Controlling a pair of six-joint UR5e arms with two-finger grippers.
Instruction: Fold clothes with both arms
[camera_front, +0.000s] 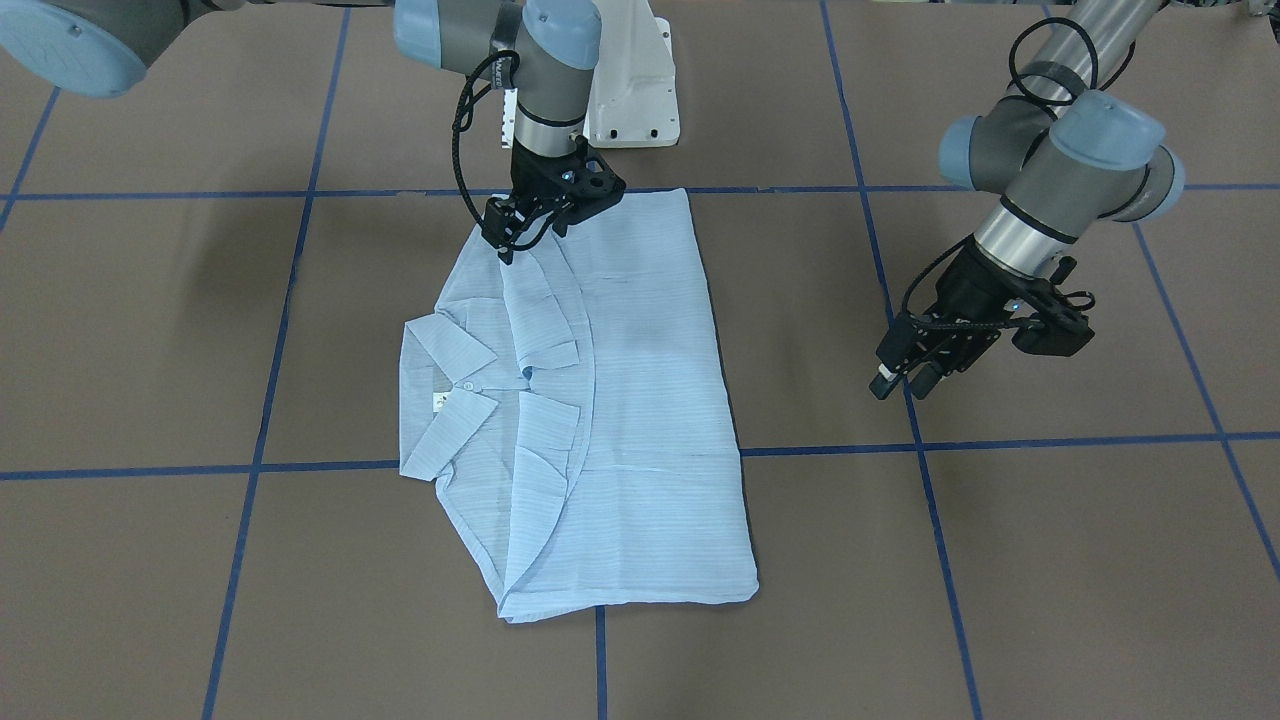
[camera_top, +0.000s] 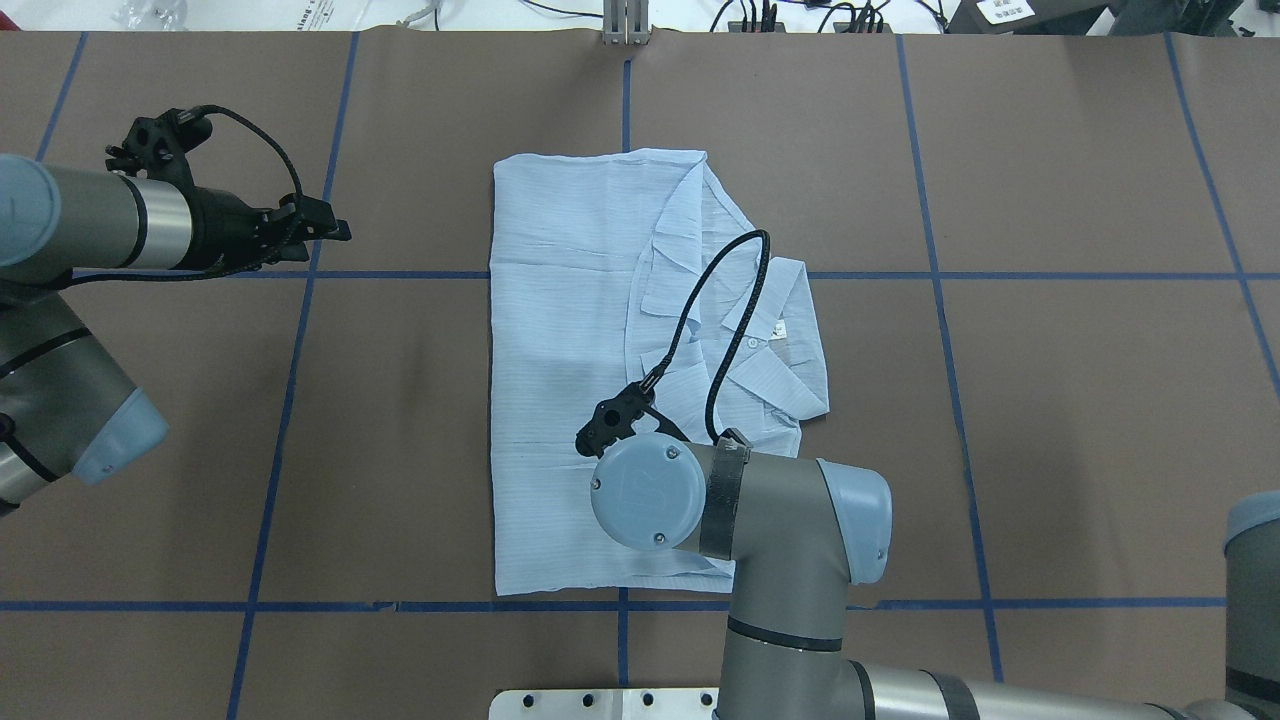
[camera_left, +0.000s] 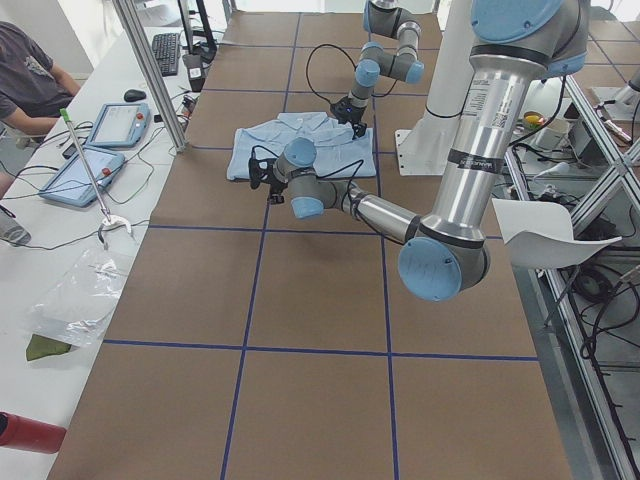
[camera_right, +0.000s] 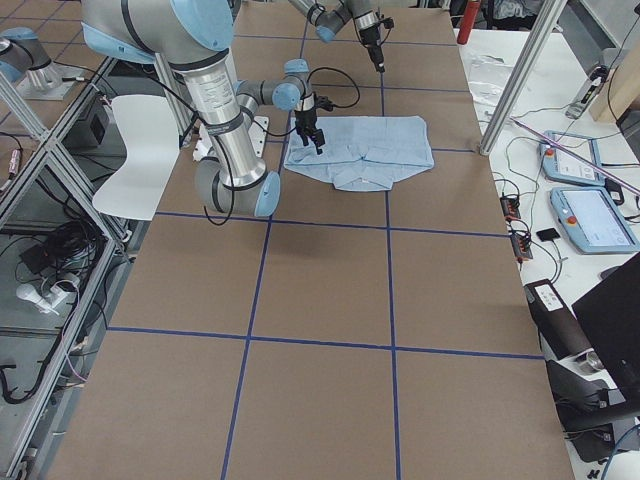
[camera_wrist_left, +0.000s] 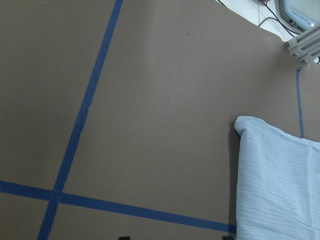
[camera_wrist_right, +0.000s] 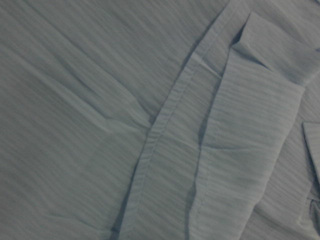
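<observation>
Lying beneath right jaws: shirt (camera_front: 650, 400)

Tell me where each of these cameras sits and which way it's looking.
Front-facing: across the table, facing the robot; shows the shirt, left arm, right arm, white base.
Overhead: behind the robot, looking down; both arms show.
Left side: table's end; left arm near.
Right side: opposite end; right arm near.
Left wrist: looks down at table and the shirt's edge.
Right wrist: close on shirt fabric only.
Front and overhead share the shirt's collar.

Brown table (camera_front: 150, 330), blue tape lines (camera_front: 1000, 443)
</observation>
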